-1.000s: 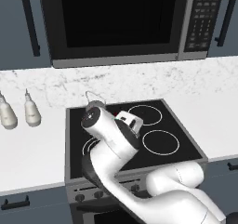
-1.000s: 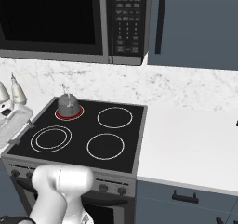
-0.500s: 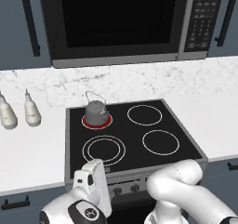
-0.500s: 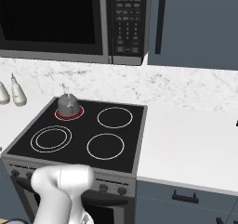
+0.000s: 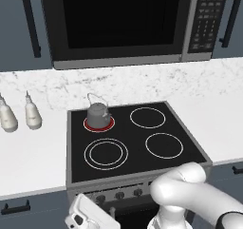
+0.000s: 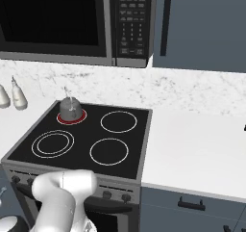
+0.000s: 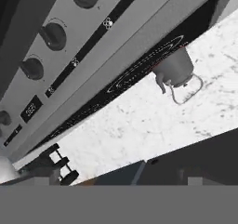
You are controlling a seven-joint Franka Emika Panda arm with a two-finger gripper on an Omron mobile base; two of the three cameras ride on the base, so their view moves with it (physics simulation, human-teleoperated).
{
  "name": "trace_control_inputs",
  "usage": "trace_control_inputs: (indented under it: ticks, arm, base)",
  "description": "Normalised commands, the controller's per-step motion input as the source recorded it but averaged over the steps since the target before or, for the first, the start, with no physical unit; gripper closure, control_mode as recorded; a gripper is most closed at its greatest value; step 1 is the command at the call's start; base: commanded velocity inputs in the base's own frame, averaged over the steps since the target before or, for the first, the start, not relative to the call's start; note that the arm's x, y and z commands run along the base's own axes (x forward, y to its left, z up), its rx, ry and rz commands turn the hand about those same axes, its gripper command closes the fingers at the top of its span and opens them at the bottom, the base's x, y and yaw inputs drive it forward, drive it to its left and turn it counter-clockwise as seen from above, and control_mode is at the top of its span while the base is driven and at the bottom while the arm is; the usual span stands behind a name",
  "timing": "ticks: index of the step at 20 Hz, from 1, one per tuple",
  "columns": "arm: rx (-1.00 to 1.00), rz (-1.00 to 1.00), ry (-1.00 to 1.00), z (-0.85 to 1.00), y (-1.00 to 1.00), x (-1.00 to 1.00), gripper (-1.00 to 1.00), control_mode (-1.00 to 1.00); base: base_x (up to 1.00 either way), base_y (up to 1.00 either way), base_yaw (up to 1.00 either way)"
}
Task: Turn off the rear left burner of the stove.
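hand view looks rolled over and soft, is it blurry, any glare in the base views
Hand view: rolled, so the kettle hangs inverted; edges slightly soft. Left base view: flat even light, no glare on the stove; rear left burner glows red. Right base view: equally even, sharp.

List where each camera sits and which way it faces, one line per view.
Left base view: behind the white arm, leftward, looking down over the stove; arm lower right.
Right base view: behind, rightward, same stove; arm lower left.
Hand view: low at the stove front, rolled, looking past the knobs.
Base views share the kettle on the glowing rear left burner.
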Motion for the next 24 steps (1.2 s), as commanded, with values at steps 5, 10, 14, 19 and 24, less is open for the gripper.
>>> trace_control_inputs:
  ticks: [5, 10, 14, 19, 24]
  arm:
    - [-0.32, 0.25, 0.10, -0.52, 0.02, 0.08, -1.00, -1.00]
    - [-0.13, 0.12, 0.06, -0.34, -0.01, 0.40, -1.00, -1.00]
    - [-0.05, 0.08, 0.03, -0.26, -0.04, 0.30, -1.00, -1.00]
    - [-0.11, 0.08, 0.07, -0.53, 0.00, 0.01, -1.00, -1.00]
    - [-0.05, 0.03, 0.07, -0.34, 0.00, 0.08, -1.00, -1.00]
  base:
    - [0.00, 0.00, 0.00]
    - [0.00, 0.00, 0.00]
    - [0.00, 0.00, 0.00]
    - [0.00, 0.00, 0.00]
    - [0.00, 0.00, 0.00]
